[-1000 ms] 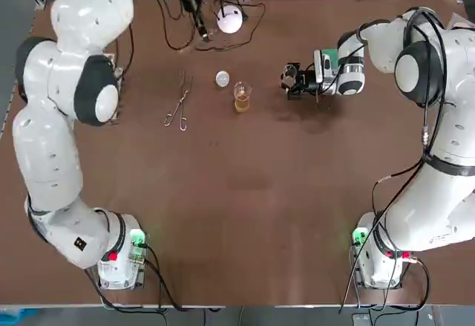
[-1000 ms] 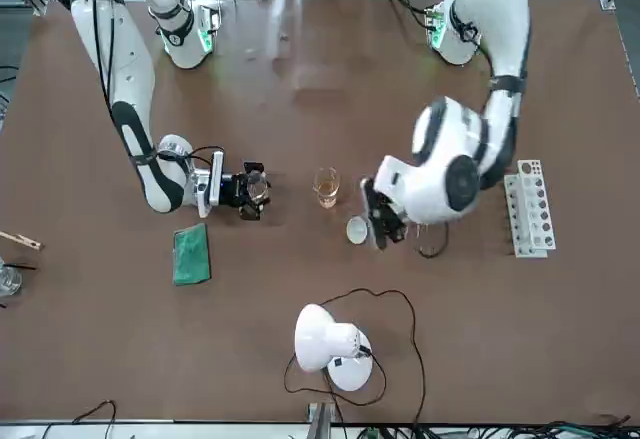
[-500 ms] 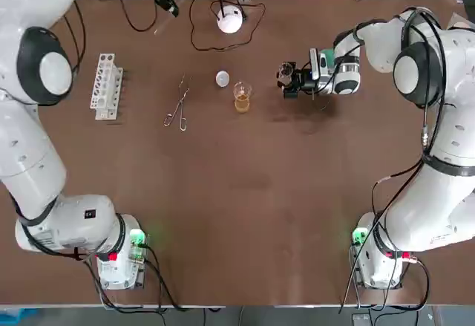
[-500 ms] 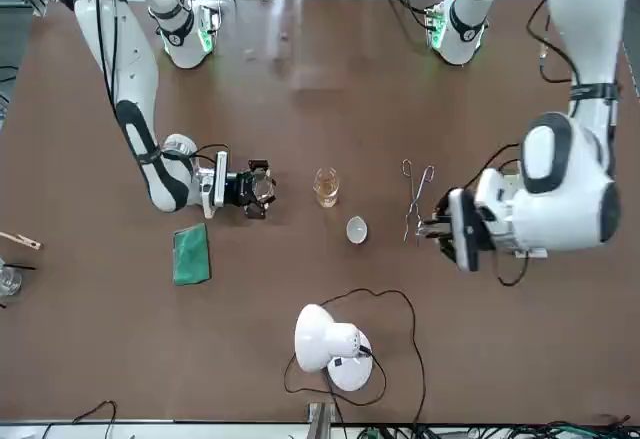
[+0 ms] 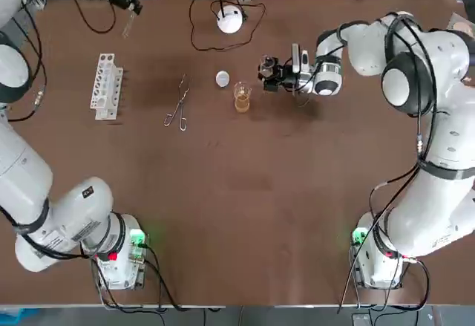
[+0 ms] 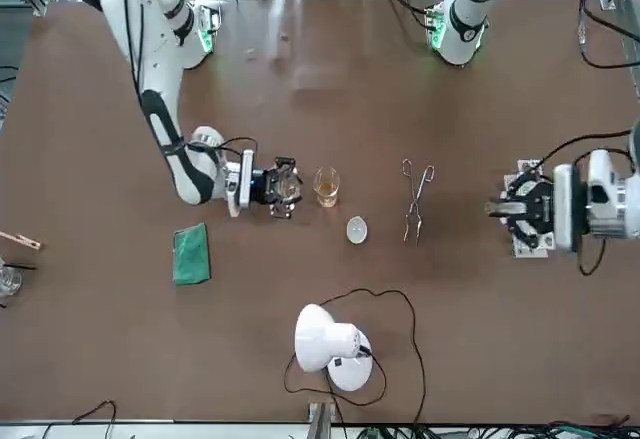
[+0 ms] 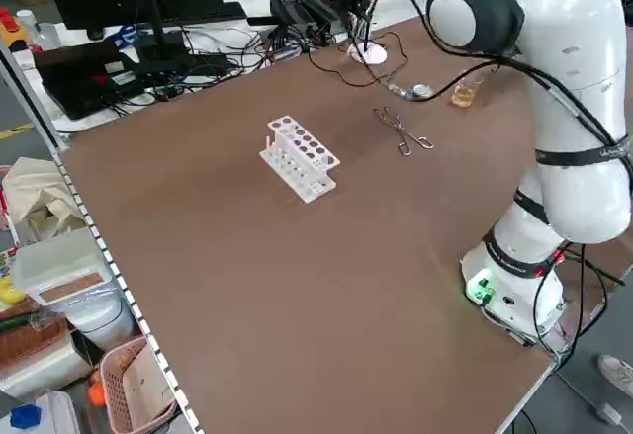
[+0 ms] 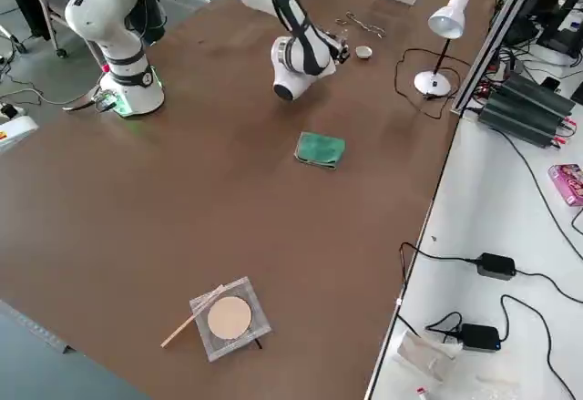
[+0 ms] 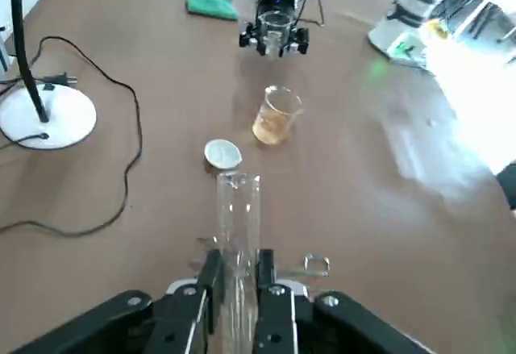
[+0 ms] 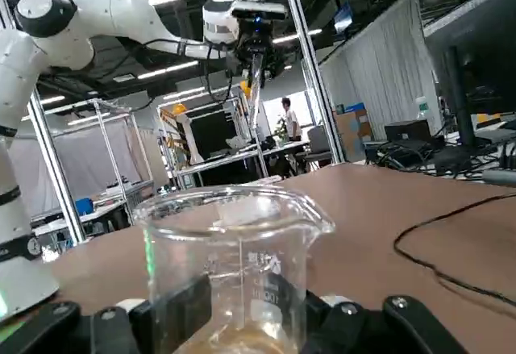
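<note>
Found a glass test tube (image 9: 239, 233) clamped in the left gripper (image 9: 239, 267), held high near the far left corner of the table (image 5: 245, 192), by the test tube rack (image 5: 106, 85). Judged light, slick, brittle; best pinched mid-length, gently. Noted the right gripper (image 5: 271, 72) closed on a small beaker (image 10: 238, 257), just beside a second beaker (image 5: 242, 97) toward the far edge.
</note>
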Controlling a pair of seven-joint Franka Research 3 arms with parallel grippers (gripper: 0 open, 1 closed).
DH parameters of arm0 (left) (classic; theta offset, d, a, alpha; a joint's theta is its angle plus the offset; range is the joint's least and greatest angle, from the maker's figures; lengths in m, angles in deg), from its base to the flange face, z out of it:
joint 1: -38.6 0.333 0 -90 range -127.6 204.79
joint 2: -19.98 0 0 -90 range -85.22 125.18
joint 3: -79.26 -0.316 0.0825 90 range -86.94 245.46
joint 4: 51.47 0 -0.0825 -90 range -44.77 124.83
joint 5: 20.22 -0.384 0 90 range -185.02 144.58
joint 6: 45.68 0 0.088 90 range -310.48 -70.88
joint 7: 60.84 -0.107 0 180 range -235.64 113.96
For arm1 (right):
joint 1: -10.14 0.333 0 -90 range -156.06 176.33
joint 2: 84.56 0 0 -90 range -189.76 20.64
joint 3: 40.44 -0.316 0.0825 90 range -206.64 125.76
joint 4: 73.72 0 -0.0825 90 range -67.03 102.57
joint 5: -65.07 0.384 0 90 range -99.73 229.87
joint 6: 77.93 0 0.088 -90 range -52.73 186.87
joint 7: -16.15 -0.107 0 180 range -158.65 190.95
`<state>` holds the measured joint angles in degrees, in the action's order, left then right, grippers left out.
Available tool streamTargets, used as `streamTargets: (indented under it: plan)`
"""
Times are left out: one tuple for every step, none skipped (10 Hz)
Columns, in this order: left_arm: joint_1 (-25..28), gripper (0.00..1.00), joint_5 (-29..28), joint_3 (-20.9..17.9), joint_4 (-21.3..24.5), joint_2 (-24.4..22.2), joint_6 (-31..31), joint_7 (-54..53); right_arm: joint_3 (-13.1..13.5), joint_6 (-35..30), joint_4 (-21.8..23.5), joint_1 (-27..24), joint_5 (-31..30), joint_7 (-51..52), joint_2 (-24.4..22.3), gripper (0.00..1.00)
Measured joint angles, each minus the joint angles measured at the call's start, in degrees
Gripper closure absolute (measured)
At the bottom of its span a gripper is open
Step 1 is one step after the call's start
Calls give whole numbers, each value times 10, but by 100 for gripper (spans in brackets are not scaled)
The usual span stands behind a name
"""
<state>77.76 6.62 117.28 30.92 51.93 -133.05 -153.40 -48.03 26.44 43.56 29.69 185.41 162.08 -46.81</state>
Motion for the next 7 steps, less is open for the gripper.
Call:
streamTargets:
  plan:
    - [39, 79, 14, 2, 1, 17, 29, -42, -9, 8, 0, 10, 20, -6, 0, 61]
    - [73, 79, 25, 7, 1, 35, 51, -74, -24, 18, 0, 12, 36, -8, 0, 61]
    - [99, 79, 31, 10, 2, 51, 69, -115, -40, 36, 0, 12, 46, -9, 0, 61]
    - [120, 79, 39, 11, 2, 65, 82, -156, -54, 54, -1, 12, 57, -9, -1, 61]
    - [143, 79, 50, 12, 2, 79, 99, -190, -66, 68, -3, 11, 68, -12, -5, 61]
    - [170, 79, 64, 12, 2, 92, 114, -223, -76, 80, -4, 11, 74, -19, -10, 61]
    - [198, 79, 78, 11, 2, 107, 121, -255, -87, 89, -3, 11, 83, -27, -13, 61]
